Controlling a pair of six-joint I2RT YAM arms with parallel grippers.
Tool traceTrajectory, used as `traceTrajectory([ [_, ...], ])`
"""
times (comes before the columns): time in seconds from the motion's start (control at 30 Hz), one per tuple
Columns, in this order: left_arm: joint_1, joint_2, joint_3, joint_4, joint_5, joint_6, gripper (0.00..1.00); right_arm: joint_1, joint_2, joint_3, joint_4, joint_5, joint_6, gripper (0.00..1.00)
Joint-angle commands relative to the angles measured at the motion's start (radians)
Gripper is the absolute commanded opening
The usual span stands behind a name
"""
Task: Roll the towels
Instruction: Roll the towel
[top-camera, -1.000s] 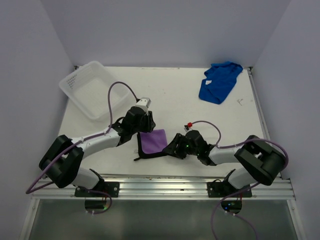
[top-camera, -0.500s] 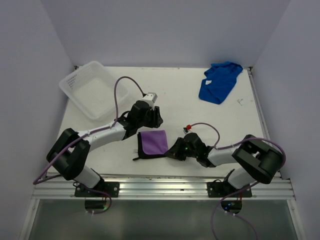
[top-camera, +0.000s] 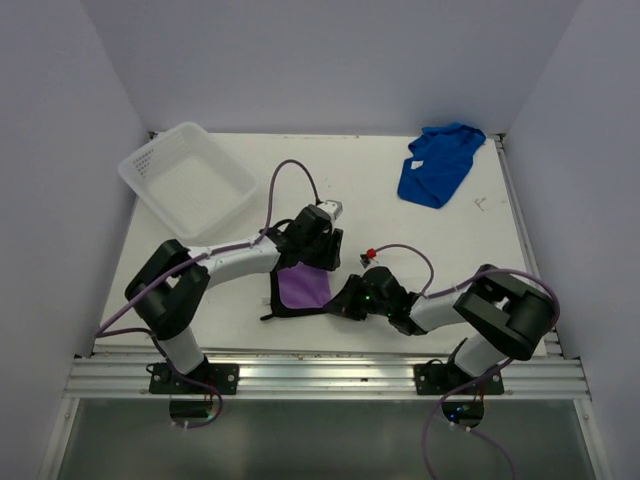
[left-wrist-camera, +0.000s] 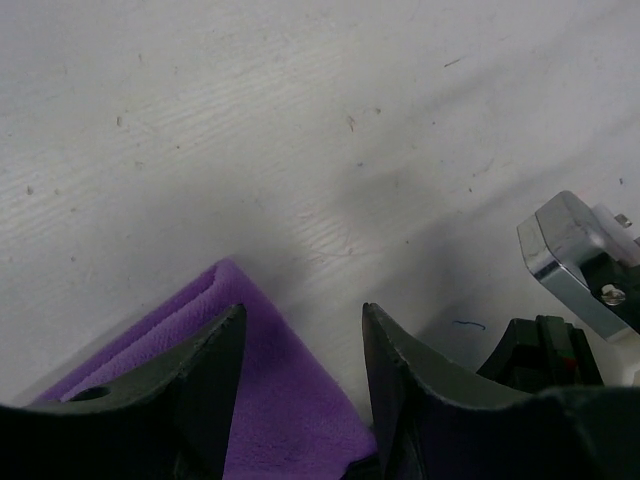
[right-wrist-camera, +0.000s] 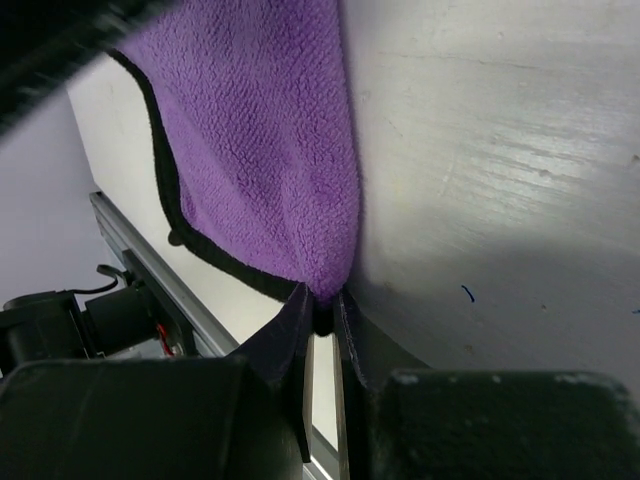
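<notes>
Swinging rightward along the far edge of the purple towel (top-camera: 303, 287), the left jaws now hang apart and empty over its far corner, probably to pin or pinch it there. Meanwhile the right jaws have closed on the towel's near right corner, a fold nipped between them low against the desk (top-camera: 350, 190), likely the anchor for starting a roll. It lies flat between the arms; the blue towel (top-camera: 438, 165) sits crumpled far right, untouched.
</notes>
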Motion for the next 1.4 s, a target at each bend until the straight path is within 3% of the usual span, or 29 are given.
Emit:
traceTrajectory([
  [0.0, -0.017, 0.029, 0.057, -0.102, -0.073, -0.002, 0.54, 0.005, 0.049, -0.004, 0.02, 0.041, -0.014, 0.02],
  [0.77, -0.063, 0.189, 0.154, -0.25, -0.328, -0.032, 0.54, 0.029, 0.13, -0.016, 0.158, 0.024, -0.022, 0.0],
  [0.93, -0.073, 0.211, 0.159, -0.279, -0.361, -0.052, 0.44, 0.074, 0.097, -0.018, 0.128, 0.08, -0.042, 0.0],
  [1.0, -0.073, 0.217, 0.159, -0.289, -0.387, -0.066, 0.36, 0.086, 0.081, -0.013, 0.109, 0.102, -0.057, 0.0],
  [1.03, -0.073, 0.221, 0.157, -0.296, -0.394, -0.071, 0.28, 0.091, 0.069, -0.012, 0.086, 0.11, -0.069, 0.0],
  [1.13, -0.073, 0.229, 0.151, -0.293, -0.4, -0.092, 0.18, 0.111, 0.045, 0.004, 0.029, 0.136, -0.098, 0.0],
  [1.37, -0.073, 0.2, 0.128, -0.242, -0.4, -0.147, 0.04, 0.152, 0.0, 0.057, -0.109, 0.208, -0.161, 0.0],
])
